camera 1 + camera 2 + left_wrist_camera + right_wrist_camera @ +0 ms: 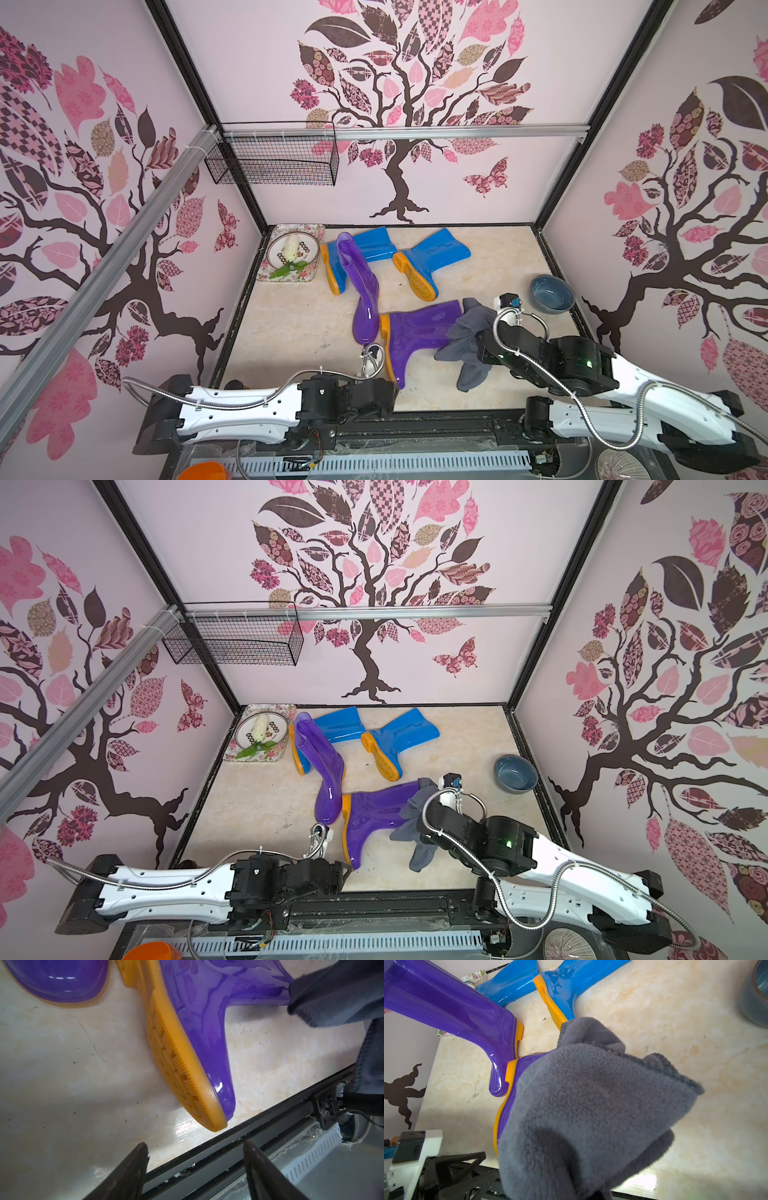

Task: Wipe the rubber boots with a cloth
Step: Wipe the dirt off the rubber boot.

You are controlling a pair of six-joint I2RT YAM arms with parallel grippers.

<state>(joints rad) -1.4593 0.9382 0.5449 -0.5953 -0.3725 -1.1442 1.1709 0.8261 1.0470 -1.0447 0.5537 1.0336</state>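
One purple boot [419, 328] lies nearest; the cloth [465, 332] drapes its shaft mouth, clenched in the right gripper [480, 347]; the left gripper [195, 1144] gapes empty near the sole [176, 1059]; I'd brace there, then wipe toeward.

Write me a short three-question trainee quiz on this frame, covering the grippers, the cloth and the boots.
1. True or false: the left gripper is shut on the near purple boot.
2. What does the right gripper hold? A) a bowl B) the cloth C) a blue boot
3. Fill in: ___ rubber boots are on the table.
Key: 1 false, its jaws stand open and empty near the boot's toe; 2 B; 3 four.
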